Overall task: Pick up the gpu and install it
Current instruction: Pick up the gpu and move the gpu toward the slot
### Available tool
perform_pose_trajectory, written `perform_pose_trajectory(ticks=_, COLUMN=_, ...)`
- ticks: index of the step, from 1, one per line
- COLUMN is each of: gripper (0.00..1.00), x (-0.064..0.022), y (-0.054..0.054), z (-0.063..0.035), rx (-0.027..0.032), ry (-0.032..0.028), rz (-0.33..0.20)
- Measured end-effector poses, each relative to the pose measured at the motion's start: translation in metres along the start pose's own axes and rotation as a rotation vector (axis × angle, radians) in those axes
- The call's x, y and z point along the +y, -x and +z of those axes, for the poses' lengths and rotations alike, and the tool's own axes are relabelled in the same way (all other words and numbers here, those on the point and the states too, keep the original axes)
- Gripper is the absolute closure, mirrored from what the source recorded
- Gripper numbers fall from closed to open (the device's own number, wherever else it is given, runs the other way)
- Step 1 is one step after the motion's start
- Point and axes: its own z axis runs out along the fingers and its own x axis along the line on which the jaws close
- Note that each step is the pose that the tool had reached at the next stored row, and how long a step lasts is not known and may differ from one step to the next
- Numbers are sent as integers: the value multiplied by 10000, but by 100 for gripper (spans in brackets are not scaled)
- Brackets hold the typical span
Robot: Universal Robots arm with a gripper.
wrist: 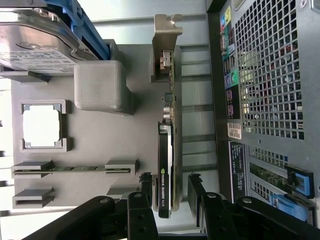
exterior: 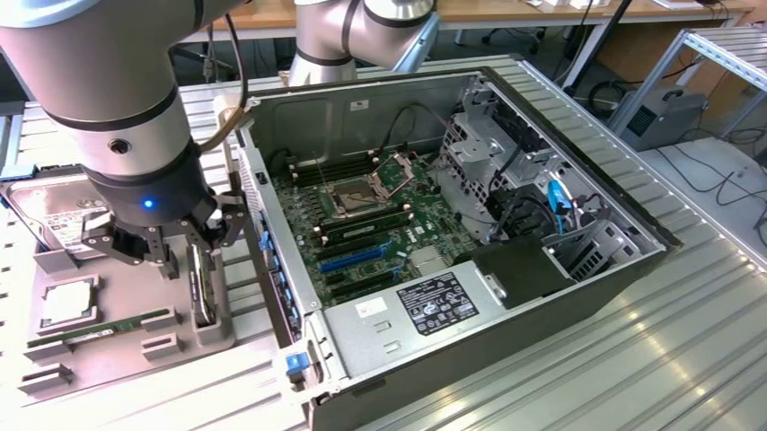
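The gpu (wrist: 166,160) stands on edge in a slot of the grey tray (wrist: 100,145), its black edge lettered NVIDIA QUADRO, between the fingers of the pincer (wrist: 170,192), which stand wide on either side without gripping it. Beside the pincer on one side is the open computer case (exterior: 480,224), its power supply label (exterior: 437,303) too small to read; on the other side the tray carries a processor (wrist: 42,126), a memory stick (wrist: 65,169) and a white-labelled hard drive (wrist: 35,45). Everything rests on a ribbed metal table (exterior: 671,359), with wooden desks (exterior: 504,13) beyond the arm.
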Motion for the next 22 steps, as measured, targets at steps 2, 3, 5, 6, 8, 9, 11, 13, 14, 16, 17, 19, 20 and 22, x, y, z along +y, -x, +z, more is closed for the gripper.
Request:
perform_pose_trajectory(ticks=2, gripper=58, x=0, y=0, z=4, rx=0, ry=0, rz=0)
perform_pose_trajectory(ticks=3, gripper=58, x=0, y=0, z=6, rx=0, ry=0, rz=0)
perform_pose_trajectory(ticks=5, gripper=58, x=0, y=0, z=10, rx=0, ry=0, rz=0)
perform_pose_trajectory(ticks=6, gripper=58, x=-1, y=0, z=12, rx=0, ry=0, rz=0)
perform_pose_trajectory(ticks=8, gripper=58, x=-1, y=0, z=18, rx=-1, ry=0, rz=0)
perform_pose_trajectory(ticks=9, gripper=58, x=-1, y=0, z=19, rx=0, ry=0, rz=0)
perform_pose_trajectory(ticks=11, gripper=58, x=-1, y=-1, z=24, rx=0, ry=0, rz=0)
perform_pose_trajectory(ticks=13, gripper=58, x=-1, y=-1, z=29, rx=0, ry=0, rz=0)
perform_pose_trajectory(ticks=14, gripper=58, x=-1, y=-1, z=31, rx=-1, ry=1, rz=0)
perform_pose_trajectory(ticks=16, gripper=58, x=-1, y=-1, z=35, rx=0, ry=0, rz=0)
perform_pose_trajectory(ticks=17, gripper=58, x=-2, y=-1, z=37, rx=0, ry=0, rz=0)
perform_pose_trajectory(ticks=19, gripper=58, x=-2, y=-1, z=42, rx=0, ry=0, rz=0)
perform_pose_trajectory(ticks=20, gripper=58, x=-2, y=-1, z=45, rx=0, ry=0, rz=0)
perform_pose_trajectory(ticks=22, gripper=58, x=-2, y=-1, z=50, rx=0, ry=0, rz=0)
